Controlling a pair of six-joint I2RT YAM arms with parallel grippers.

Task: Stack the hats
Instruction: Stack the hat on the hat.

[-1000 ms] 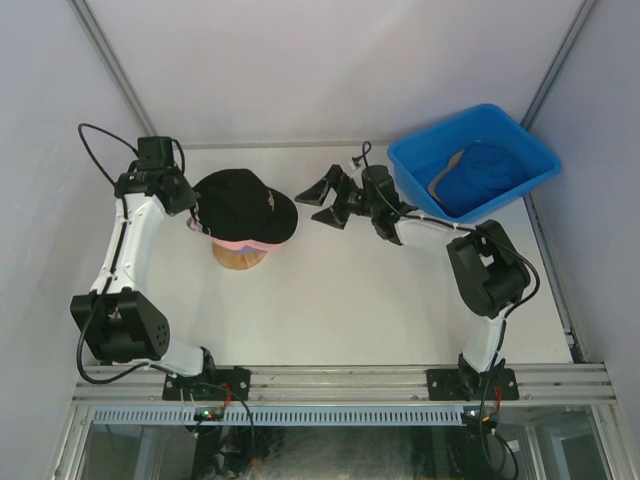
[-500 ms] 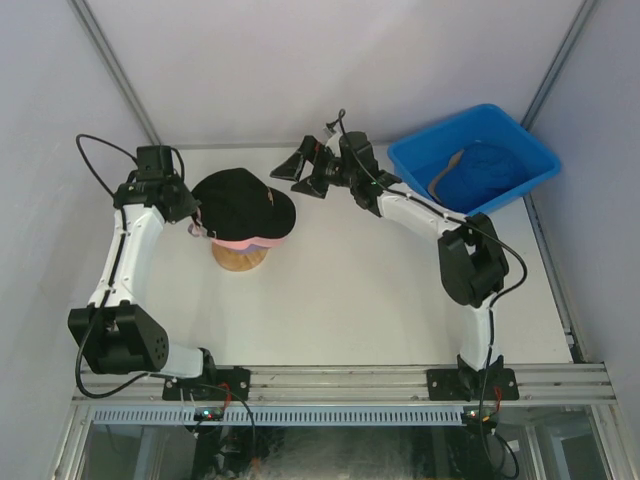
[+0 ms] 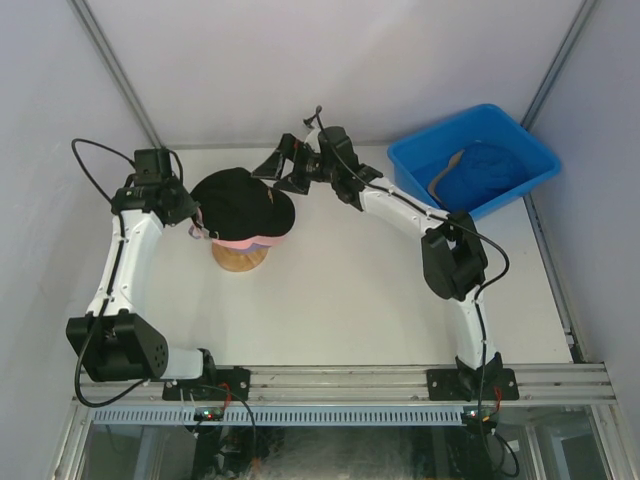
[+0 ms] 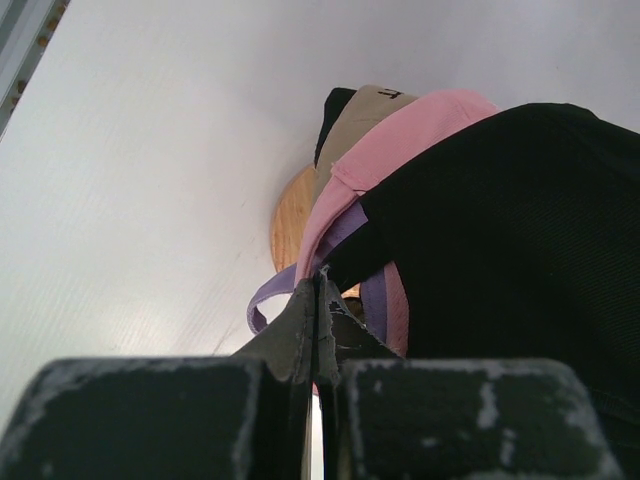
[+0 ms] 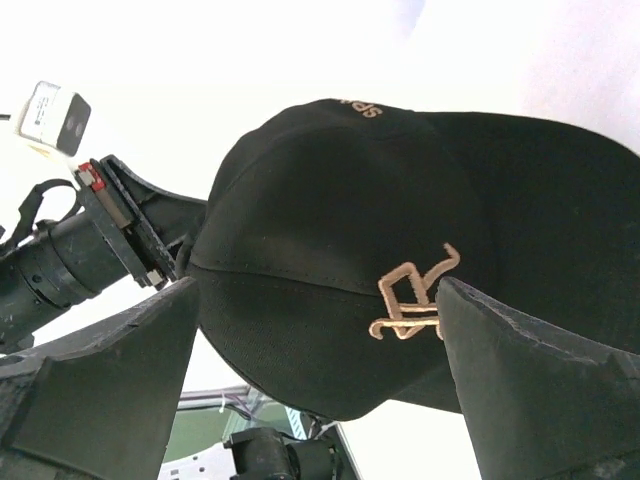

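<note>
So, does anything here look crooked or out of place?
Slightly: the black cap looks off-centre, with the pink cap peeking out beneath it, and a blue cap lies apart in the blue bin.

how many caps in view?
5. Black cloth cap tops pink cap, purple cap and tan cap on wooden stand; blue cap lies in blue plastic bin. More may be hidden.

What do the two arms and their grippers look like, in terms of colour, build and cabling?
The left arm and right arm have white link shells, bulky black joint housings and black bases, with loose black cabling looping at the wrists. The left gripper and right gripper are black, with wedge-shaped fingers scuffed grey along the edges.
</note>
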